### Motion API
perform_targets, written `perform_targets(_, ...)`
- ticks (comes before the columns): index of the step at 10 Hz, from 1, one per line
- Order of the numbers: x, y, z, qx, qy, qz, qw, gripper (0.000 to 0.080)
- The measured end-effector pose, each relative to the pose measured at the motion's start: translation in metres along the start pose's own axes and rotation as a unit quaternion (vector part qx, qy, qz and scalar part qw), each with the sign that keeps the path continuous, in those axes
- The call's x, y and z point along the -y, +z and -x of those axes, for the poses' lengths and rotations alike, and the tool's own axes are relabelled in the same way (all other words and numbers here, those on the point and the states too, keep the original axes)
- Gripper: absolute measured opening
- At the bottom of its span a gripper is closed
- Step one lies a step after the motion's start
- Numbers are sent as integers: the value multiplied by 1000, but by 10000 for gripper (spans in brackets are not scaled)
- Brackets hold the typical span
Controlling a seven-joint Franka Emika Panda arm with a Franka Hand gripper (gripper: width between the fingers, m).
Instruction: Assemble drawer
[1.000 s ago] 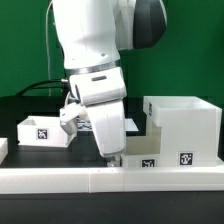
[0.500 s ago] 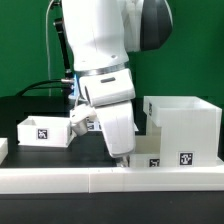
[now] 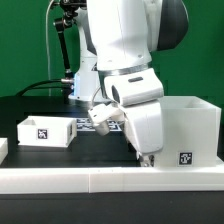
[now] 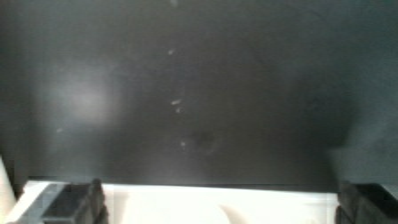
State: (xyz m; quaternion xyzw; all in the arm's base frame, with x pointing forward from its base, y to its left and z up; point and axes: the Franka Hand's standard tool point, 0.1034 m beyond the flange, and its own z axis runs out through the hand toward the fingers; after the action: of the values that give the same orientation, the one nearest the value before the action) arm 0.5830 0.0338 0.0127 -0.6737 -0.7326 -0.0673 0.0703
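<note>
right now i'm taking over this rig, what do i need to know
Gripper: open, empty, low beside the housing, near the wall.
Housing: exterior view's right, upright, a tray partly inside.
Tray: loose on the table, exterior view's left; another white box, maybe a tray, cut off at the far left edge.
Done: one tray fitted into the housing and mostly slid in.
Left: likely finish pushing that tray in, then grasp the loose one and slide it into the housing.

My arm [image 3: 125,40] is glossy white, with a dark grey cap at one joint. Behind it is a plain green backdrop [image 3: 25,50]. The surface [image 3: 60,157] is matte black. The small tray [image 3: 60,135] is white with a black-and-white square tag [image 3: 42,130]. The large housing [image 3: 190,120] is white too, and its tag [image 3: 186,157] has a different pattern. The low border wall [image 3: 60,180] is white. The fingers [image 4: 63,203] of my pincer [image 3: 146,157] are black.
</note>
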Motion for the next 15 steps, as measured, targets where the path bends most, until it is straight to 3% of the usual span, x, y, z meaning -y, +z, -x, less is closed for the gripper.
perform_targets(2,0,-1,2,4,7,0,1000,649)
perform_targets(5,-1,-15,39,16,24,2,1000,649)
perform_targets(6,1,-24,53,22,33,8,999,649)
perform_targets(8,16,-38,71,35,74,36,996,649)
perform_targets(10,44,-52,78,46,87,52,994,649)
perform_targets(12,67,-61,84,53,98,54,992,649)
perform_targets(15,64,-57,83,50,117,54,990,649)
